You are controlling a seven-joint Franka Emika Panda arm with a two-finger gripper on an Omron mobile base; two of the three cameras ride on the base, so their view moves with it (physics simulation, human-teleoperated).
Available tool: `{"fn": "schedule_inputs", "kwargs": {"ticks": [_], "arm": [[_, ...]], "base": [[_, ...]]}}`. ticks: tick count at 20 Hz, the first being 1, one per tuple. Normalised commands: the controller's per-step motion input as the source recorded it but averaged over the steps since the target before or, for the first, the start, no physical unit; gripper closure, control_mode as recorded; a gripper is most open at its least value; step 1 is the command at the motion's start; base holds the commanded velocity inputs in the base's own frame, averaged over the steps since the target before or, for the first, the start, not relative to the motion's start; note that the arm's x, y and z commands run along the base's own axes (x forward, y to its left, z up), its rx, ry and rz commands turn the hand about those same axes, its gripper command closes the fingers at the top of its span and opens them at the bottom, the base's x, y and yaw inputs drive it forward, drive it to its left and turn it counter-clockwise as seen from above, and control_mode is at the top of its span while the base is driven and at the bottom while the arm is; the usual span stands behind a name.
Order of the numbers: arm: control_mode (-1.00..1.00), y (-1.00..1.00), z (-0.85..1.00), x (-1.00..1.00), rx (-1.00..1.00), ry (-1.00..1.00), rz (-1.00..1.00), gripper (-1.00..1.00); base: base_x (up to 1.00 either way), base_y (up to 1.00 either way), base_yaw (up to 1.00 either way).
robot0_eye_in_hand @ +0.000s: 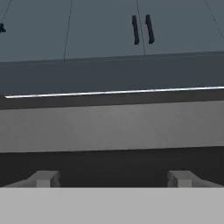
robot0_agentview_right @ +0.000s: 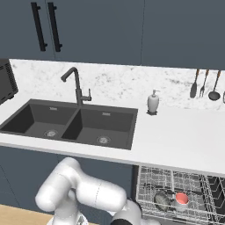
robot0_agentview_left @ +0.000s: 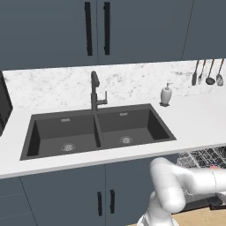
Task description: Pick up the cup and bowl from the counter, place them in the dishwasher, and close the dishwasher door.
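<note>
Setting: domestic kitchen, rendered. Evidence: plain white counter (robot0_agentview_right: 176,132) with black double sink (robot0_agentview_right: 72,123) and dark faucet (robot0_agentview_right: 77,85); soap dispenser (robot0_agentview_right: 153,103); utensils (robot0_agentview_right: 204,85) hung on backsplash; blue-grey cabinets (robot0_agentview_left: 97,26) with black handles; dishwasher (robot0_agentview_right: 176,193) rack pulled out under the counter.

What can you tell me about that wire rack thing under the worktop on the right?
The dishwasher rack is a silver wire basket, a grid of thin metal rods with upright prongs, pulled out from under the white counter at its right end. In the right base view it sits level and holds two things side by side: a dark greyish rounded piece and a red, round, open-topped piece, each resting among the wires. The left base view shows its corner past the robot's white arm.
</note>
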Motion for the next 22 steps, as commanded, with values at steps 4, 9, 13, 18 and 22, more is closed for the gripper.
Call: {"fn": "schedule_inputs", "kwargs": {"ticks": [4, 9, 13, 18, 22], "arm": [[-1.0, -0.05, 0.6, 0.88, 0.0, 0.0, 0.1, -1.0], [-1.0, -0.04, 0.61, 0.81, 0.0, 0.0, 0.08, -1.0], [-1.0, -0.03, 0.64, 0.61, 0.0, 0.0, 0.05, -1.0], [-1.0, -0.02, 0.53, 0.47, 0.0, 0.0, 0.03, -1.0], [-1.0, 0.0, 0.56, 0.64, 0.0, -0.01, 0.03, -1.0]], "base": [[0.0, 0.0, 0.0], [0.0, 0.0, 0.0], [0.0, 0.0, 0.0], [0.0, 0.0, 0.0], [0.0, 0.0, 0.0]]}}
